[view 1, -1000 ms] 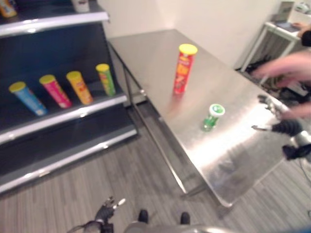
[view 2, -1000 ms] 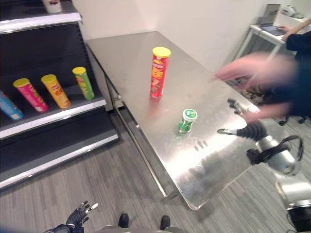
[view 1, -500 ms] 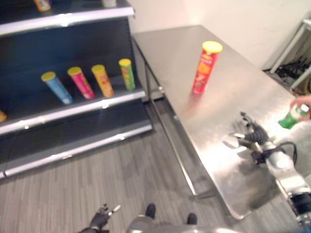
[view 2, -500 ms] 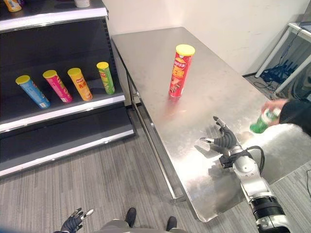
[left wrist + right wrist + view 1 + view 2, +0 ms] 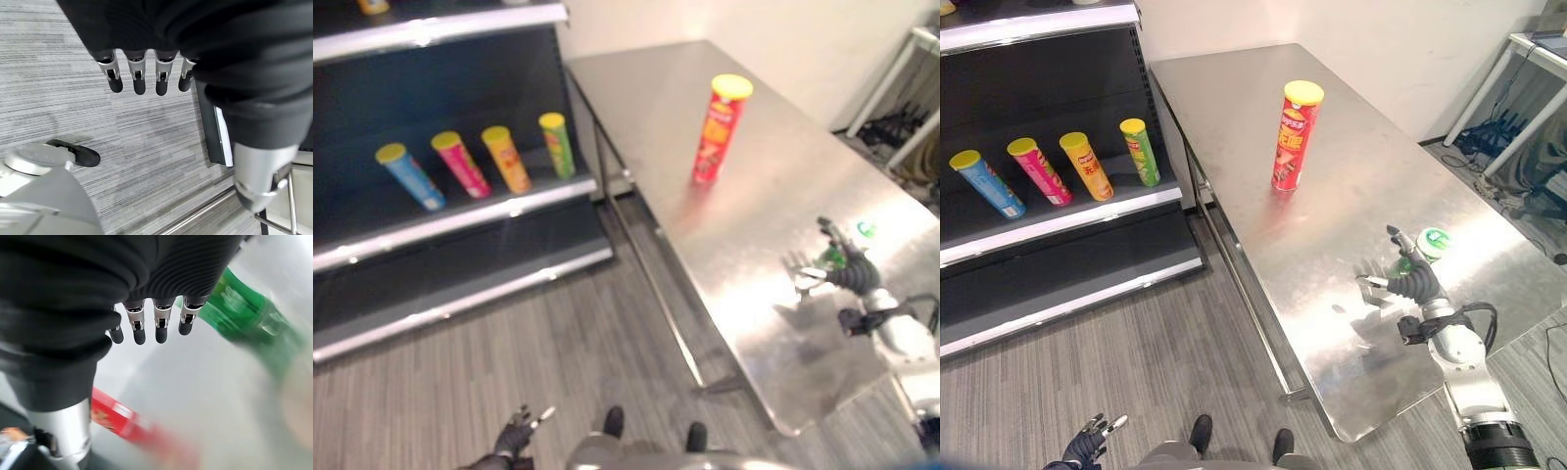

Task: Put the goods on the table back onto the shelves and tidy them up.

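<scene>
A tall red can (image 5: 1291,137) with a yellow lid stands upright in the middle of the steel table (image 5: 1234,108). A small green can (image 5: 1433,242) with a white-and-green lid stands near the table's right edge. My right hand (image 5: 1412,285) hovers open just in front of the green can, fingers spread and not around it. In the right wrist view the green can (image 5: 244,318) lies just to the right of the straight fingers (image 5: 161,335), with the red can (image 5: 127,418) farther off. My left hand (image 5: 1089,448) hangs open low over the floor.
The dark shelf unit (image 5: 1058,220) on the left holds blue (image 5: 984,183), pink (image 5: 1038,171), orange (image 5: 1087,166) and green (image 5: 1139,152) tall cans leaning on its middle shelf. A white desk (image 5: 1528,49) with cables under it stands at the far right. Grey plank floor lies between shelf and table.
A person's hand lifted the green can off the table and set it down by my right hand, then left the view. The right hand came down over the table. The camera shifted.
</scene>
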Available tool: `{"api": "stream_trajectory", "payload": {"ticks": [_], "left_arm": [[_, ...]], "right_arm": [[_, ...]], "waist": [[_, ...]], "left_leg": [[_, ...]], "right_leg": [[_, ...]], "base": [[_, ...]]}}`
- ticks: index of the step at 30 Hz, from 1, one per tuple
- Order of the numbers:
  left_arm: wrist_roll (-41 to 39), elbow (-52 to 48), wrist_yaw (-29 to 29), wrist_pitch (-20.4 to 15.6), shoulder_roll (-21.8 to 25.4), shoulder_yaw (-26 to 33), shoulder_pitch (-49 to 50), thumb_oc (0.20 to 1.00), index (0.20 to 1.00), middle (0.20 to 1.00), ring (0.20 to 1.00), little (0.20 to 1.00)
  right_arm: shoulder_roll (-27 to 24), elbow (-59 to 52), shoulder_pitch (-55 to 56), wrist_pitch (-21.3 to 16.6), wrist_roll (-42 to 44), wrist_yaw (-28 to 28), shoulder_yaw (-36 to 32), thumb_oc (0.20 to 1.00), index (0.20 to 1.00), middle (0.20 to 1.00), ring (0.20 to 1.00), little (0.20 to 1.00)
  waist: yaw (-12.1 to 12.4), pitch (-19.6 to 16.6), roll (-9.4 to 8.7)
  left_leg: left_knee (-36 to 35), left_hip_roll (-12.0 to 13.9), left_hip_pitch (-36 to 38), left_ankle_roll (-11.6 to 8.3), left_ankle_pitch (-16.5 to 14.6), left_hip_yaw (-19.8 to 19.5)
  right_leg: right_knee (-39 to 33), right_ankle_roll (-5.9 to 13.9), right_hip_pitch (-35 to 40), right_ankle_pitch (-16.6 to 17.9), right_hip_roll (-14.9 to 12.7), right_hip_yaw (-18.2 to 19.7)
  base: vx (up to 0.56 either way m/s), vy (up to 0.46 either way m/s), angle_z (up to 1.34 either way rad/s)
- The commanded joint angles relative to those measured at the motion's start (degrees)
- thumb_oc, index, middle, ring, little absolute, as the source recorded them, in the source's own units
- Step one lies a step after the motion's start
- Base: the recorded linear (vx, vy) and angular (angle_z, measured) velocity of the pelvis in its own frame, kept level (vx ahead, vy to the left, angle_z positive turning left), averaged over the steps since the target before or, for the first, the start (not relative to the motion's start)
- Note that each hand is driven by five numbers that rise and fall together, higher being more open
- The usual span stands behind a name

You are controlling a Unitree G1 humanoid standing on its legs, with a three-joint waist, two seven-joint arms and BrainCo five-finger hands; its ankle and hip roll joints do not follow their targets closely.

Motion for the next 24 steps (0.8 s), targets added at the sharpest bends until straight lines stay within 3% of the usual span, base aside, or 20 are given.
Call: {"api": "stream_trajectory", "payload": {"ticks": [1,5,12,18,24], "left_arm": [[1.6,1.2,-0.2,-1.8,2.2,0.8,-3.5,1.0,1.0,1.0,1.0,1.0],[2.1,1.2,-0.5,-1.9,2.6,0.2,-3.9,1.0,1.0,1.0,1.0,1.0],[1.5,1.2,1.6,-1.9,2.5,1.7,-4.5,1.0,1.0,1.0,1.0,1.0],[1.9,2.2,1.7,-1.6,1.6,3.3,-3.8,1.0,1.0,1.0,1.0,1.0],[2.7,2.1,1.2,-1.2,1.2,3.1,-2.6,1.0,1.0,1.0,1.0,1.0]], "right_arm": [[-4.2,-3.6,-5.1,-5.0,2.4,-0.4,-1.5,1.0,1.0,1.0,1.0,1.0],[-4.7,-4.9,-8.5,-6.4,3.6,-2.2,-2.9,1.0,1.0,1.0,1.0,1.0],[-7.3,-0.7,-6.9,-2.6,-8.0,-10.9,-8.8,1.0,1.0,1.0,1.0,1.0],[-1.2,-4.1,2.7,-2.5,-3.5,-10.0,-17.9,1.0,1.0,1.0,1.0,1.0],[0.9,-1.4,5.0,-1.2,-3.2,-8.9,-17.0,1.0,1.0,1.0,1.0,1.0]], "waist": [[1.2,-1.6,-2.21],[1.5,-2.0,-2.79],[0.9,-2.6,-3.4],[-0.8,-2.4,-3.17],[-1.4,-2.1,-2.26]], "left_leg": [[1.2,1.1,0.6,0.67,-7.4,0.5],[1.1,0.9,1.0,1.02,-7.8,1.2],[1.0,0.6,1.2,1.28,-8.2,1.8],[1.1,0.6,0.6,1.42,-7.8,1.8],[0.9,0.9,1.5,1.37,-8.5,2.6]], "right_leg": [[1.2,3.67,1.8,-3.7,-3.3,1.1],[1.4,3.97,1.6,-3.4,-3.6,1.6],[1.7,4.11,1.1,-3.2,-3.8,2.2],[2.0,4.07,0.1,-3.1,-3.8,2.5],[1.5,3.99,0.5,-3.4,-3.6,2.9]], "base": [[-0.01,0.031,-0.11],[0.0,0.035,-0.16],[0.0,0.03,-0.06],[0.0,0.002,0.0],[0.02,-0.009,-0.09]]}}
